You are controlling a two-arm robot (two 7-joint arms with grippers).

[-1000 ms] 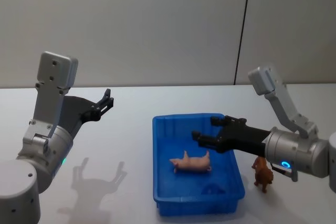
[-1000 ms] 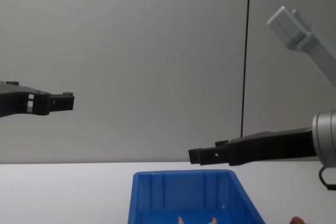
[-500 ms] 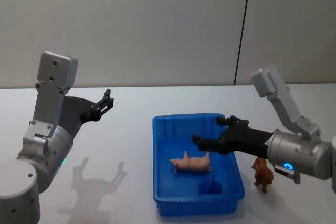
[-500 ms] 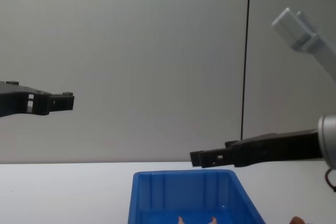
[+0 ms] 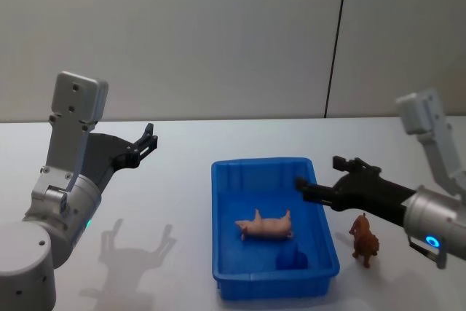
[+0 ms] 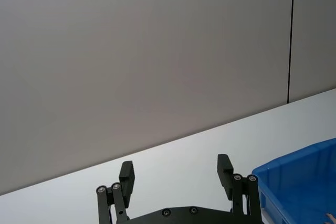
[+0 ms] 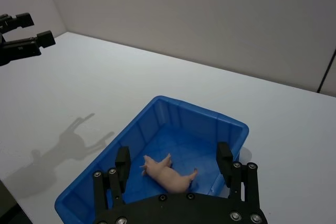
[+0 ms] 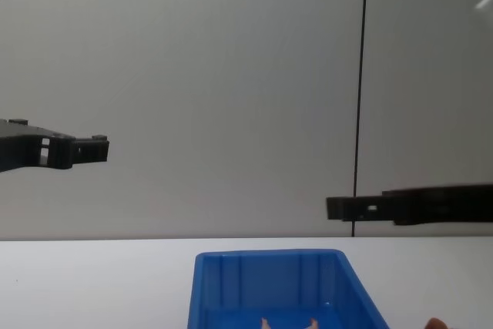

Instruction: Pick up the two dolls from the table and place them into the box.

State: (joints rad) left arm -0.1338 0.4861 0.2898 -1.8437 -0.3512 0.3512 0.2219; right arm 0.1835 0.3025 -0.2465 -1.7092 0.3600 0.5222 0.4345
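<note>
Pig doll (image 5: 266, 226) lies in the blue box (image 5: 216, 216) and the brown dog doll (image 5: 363, 240) stands on the table (image 5: 175, 202) just beside it, where the empty, wide-open right claw (image 5: 319, 173) above the box's rim might knock it over; the open left claw (image 5: 149, 138) hangs far left of the box.

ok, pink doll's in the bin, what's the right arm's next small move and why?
Probably move the right tool, jaws open, down to the brown doll. The pink doll lies in the bin; the brown one stands on the table right of it, near the empty tool above the bin's right rim. Left tool hangs idle at left.
</note>
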